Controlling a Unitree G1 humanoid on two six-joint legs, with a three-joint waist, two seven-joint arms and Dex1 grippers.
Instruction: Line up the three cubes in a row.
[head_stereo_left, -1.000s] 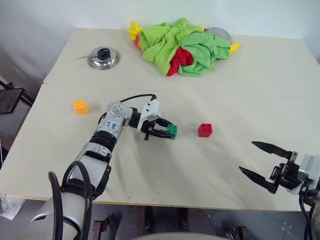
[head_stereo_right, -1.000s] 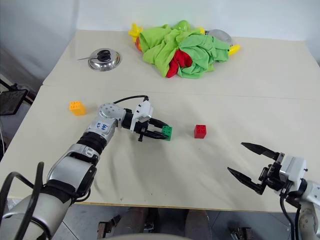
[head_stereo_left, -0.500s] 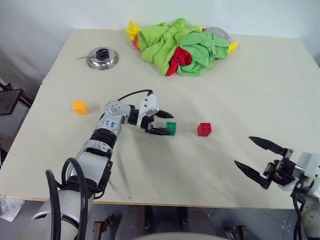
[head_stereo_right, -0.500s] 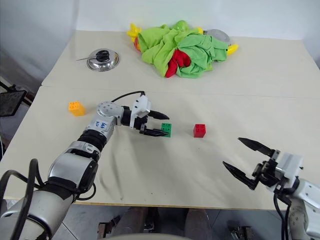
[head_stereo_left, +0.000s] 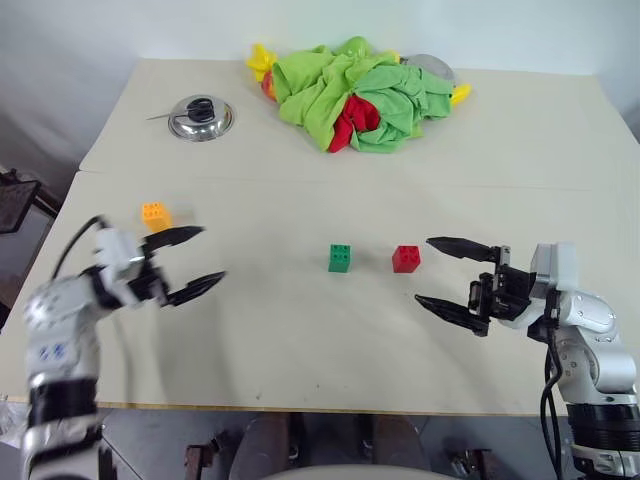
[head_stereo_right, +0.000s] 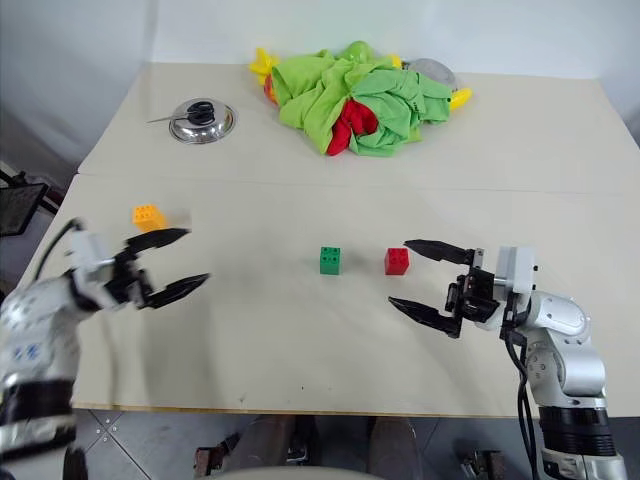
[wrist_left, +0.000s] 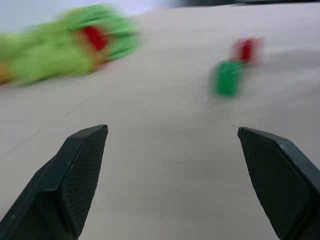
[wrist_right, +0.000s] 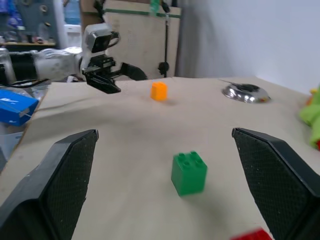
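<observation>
Near the table's middle the green cube and the red cube stand side by side with a small gap between them. The orange-yellow cube sits apart at the left. My left gripper is open and empty, just in front of and to the right of the orange-yellow cube, pointing toward the green cube. My right gripper is open and empty, its fingertips just right of the red cube and not touching it. Its wrist view looks past the green cube to the orange-yellow one.
A round steel lid with a black knob lies at the back left. A green and red cloth heap takes up the back middle. A seam crosses the table behind the cubes. The front edge is close to both arms.
My left gripper opened, let go of the green cube and swung back left to beside the orange-yellow cube. My right gripper moved in from the front right toward the red cube.
</observation>
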